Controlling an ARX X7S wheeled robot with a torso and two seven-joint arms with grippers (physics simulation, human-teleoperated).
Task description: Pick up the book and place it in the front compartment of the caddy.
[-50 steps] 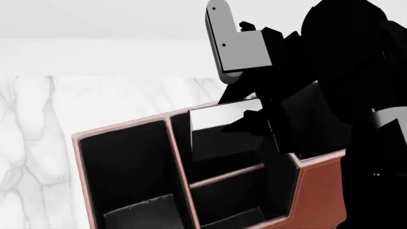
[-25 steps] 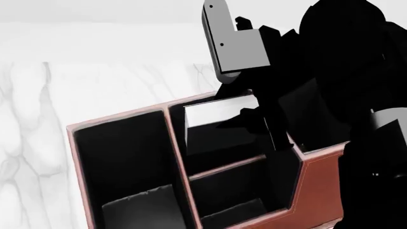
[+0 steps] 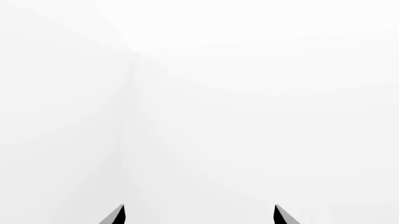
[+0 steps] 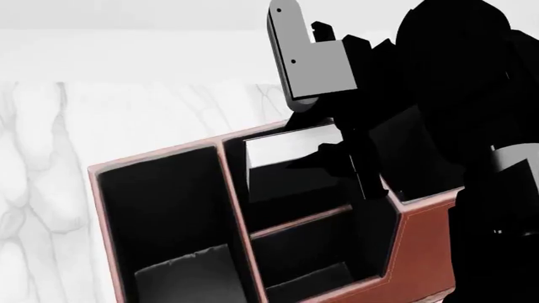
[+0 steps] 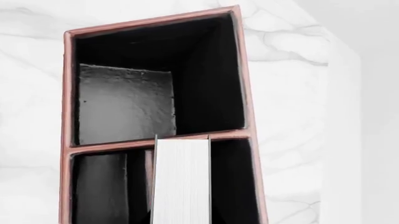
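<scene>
The book (image 4: 288,145) shows its white page edge inside the top of the caddy (image 4: 421,243), a red-brown box with black-lined compartments. It stands in the middle section's far slot, just beyond the low cross divider (image 4: 300,222). My right gripper (image 4: 330,158) is shut on the book at its right side. In the right wrist view the book (image 5: 181,182) runs up to the divider (image 5: 112,145); the fingertips just show at the bottom edge of that picture. My left gripper (image 3: 199,214) is open, facing blank white, and does not show in the head view.
White marble tabletop (image 4: 50,158) lies left of and behind the caddy. A wide side compartment (image 4: 160,202) with a grey floor patch (image 4: 189,274) is on the left. My black right arm (image 4: 455,95) and its grey bracket (image 4: 313,60) hide the caddy's right side.
Caddy, book and gripper slid together slightly up and left in the head view during the first half second. Nothing has visibly moved since.
</scene>
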